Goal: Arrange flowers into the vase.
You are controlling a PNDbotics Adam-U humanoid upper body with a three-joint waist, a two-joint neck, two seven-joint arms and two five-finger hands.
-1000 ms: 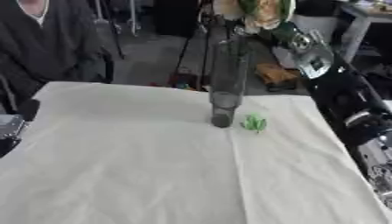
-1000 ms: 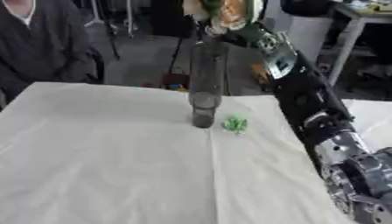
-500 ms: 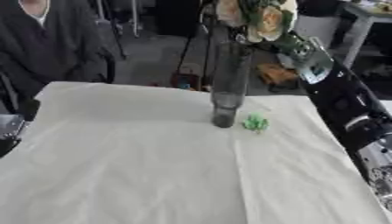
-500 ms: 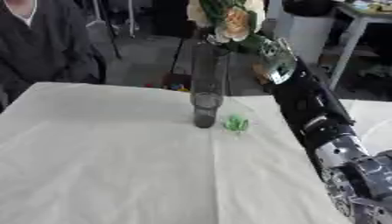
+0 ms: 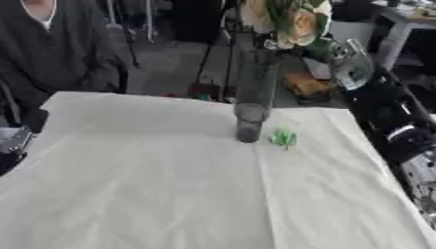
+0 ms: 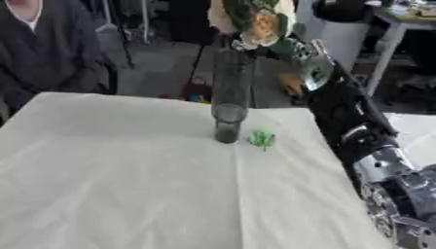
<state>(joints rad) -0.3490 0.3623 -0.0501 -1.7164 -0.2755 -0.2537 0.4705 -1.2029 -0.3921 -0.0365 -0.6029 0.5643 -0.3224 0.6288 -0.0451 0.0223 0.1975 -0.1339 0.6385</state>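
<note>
Left eye view: the right hand (image 5: 345, 61), fingers hidden behind the blooms so its grip cannot be told, holds flowers (image 5: 285, 22) just above the vase (image 5: 253, 95). Stems should descend vertically, centred over the mouth.

A white tablecloth (image 5: 128, 185) (creased) carries a small green scrap (image 5: 283, 138).

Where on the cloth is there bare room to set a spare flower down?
The cloth is bare to the left of the vase and across the whole near half. Crowded: the spot right of the vase, where a small green piece lies, and the right edge, along which the right arm reaches to the flowers.
</note>
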